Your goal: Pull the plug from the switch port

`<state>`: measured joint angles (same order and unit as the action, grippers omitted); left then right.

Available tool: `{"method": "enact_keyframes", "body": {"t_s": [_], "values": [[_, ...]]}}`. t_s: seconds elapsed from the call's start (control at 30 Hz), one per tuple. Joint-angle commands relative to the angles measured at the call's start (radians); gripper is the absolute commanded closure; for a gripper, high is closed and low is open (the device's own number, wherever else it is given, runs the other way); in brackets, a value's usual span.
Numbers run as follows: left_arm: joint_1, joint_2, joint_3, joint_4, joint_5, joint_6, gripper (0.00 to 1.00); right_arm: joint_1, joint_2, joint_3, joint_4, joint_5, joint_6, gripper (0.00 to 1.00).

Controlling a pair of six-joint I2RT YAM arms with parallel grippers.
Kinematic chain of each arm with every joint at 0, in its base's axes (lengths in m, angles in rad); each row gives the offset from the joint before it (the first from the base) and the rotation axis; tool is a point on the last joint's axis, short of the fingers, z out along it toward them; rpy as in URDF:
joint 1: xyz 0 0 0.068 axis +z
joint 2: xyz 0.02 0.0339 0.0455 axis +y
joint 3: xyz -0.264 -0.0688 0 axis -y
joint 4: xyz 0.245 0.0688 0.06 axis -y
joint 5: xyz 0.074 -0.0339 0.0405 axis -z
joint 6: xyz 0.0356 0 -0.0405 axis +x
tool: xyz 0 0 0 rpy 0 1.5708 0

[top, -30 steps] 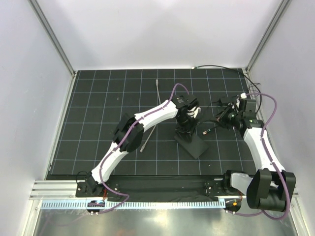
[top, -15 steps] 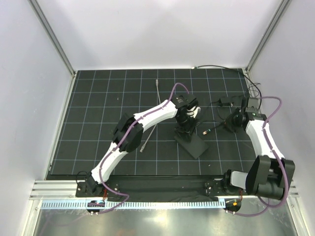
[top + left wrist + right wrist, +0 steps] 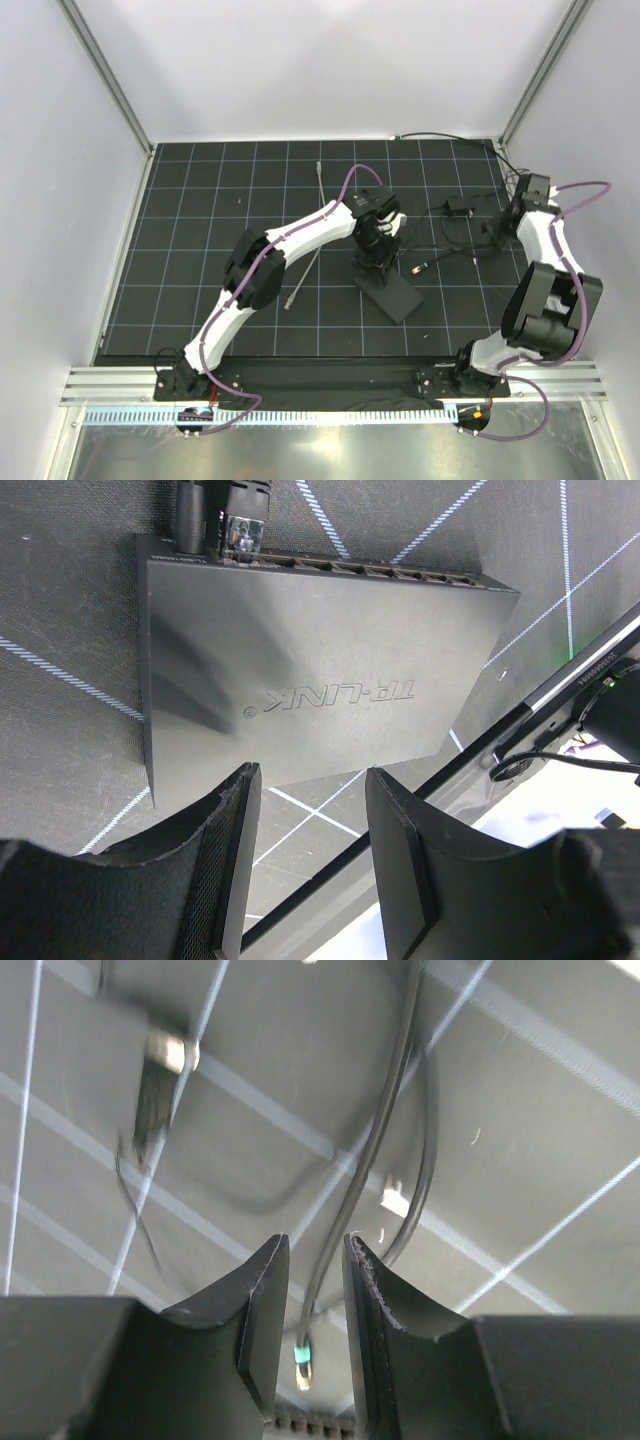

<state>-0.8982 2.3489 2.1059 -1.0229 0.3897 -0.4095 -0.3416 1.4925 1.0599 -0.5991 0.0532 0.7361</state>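
Observation:
The flat black TP-LINK switch [image 3: 310, 680] lies on the grid mat, also seen in the top view [image 3: 392, 292]. Its port row [image 3: 400, 572] runs along the far edge. A dark connector [image 3: 238, 522] sits at the left end of that row. My left gripper [image 3: 310, 775] is open and empty over the switch's near edge [image 3: 373, 262]. A small plug [image 3: 420, 266] on a thin black cable lies loose on the mat, apart from the switch. In the right wrist view this plug [image 3: 303, 1360] shows a green band. My right gripper [image 3: 316, 1245] is narrowly open above its cable, far right in the top view [image 3: 503, 225].
A thin grey cable with a silver tip [image 3: 300, 280] lies left of the switch, and another short one [image 3: 318, 168] lies near the back. A small black adapter [image 3: 458, 207] with looped cables sits at the right. Walls close the mat's back and sides.
My right arm has drawn back to the right and toward the back wall, away from the loose plug, which stayed where it lay. My left gripper stayed over the switch.

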Motion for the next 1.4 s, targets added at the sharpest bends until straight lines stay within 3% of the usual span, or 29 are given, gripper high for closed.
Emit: {"method": "enact_keyframes", "body": {"t_s": [0.0, 0.13, 0.6, 0.7, 0.77, 0.93, 1.2, 1.37], "values": [[0.005, -0.069, -0.004, 0.018, 0.029, 0.023, 0.5, -0.033, 0.107, 0.13, -0.066, 0.109, -0.017, 0.64], [0.012, -0.079, -0.012, 0.018, 0.029, 0.025, 0.49, -0.036, 0.19, 0.21, -0.137, 0.157, 0.0, 0.62], [0.019, -0.071, -0.027, 0.011, 0.031, 0.021, 0.49, -0.037, 0.311, 0.216, -0.079, 0.108, 0.074, 0.59], [0.022, -0.068, -0.024, 0.007, 0.029, 0.021, 0.49, -0.037, 0.331, 0.212, -0.056, 0.096, 0.089, 0.63], [0.021, -0.068, -0.026, 0.006, 0.025, 0.021, 0.49, -0.037, 0.334, 0.218, -0.048, 0.097, 0.074, 0.79], [0.025, -0.065, -0.029, 0.006, 0.028, 0.021, 0.49, -0.036, 0.331, 0.331, -0.093, 0.173, -0.049, 0.98], [0.027, -0.072, -0.029, 0.02, 0.025, 0.017, 0.49, -0.013, 0.23, 0.465, -0.09, 0.261, -0.276, 0.99], [0.039, -0.12, -0.047, 0.015, -0.116, 0.009, 0.49, 0.074, 0.135, 0.502, -0.138, 0.329, -0.308, 0.99]]}}
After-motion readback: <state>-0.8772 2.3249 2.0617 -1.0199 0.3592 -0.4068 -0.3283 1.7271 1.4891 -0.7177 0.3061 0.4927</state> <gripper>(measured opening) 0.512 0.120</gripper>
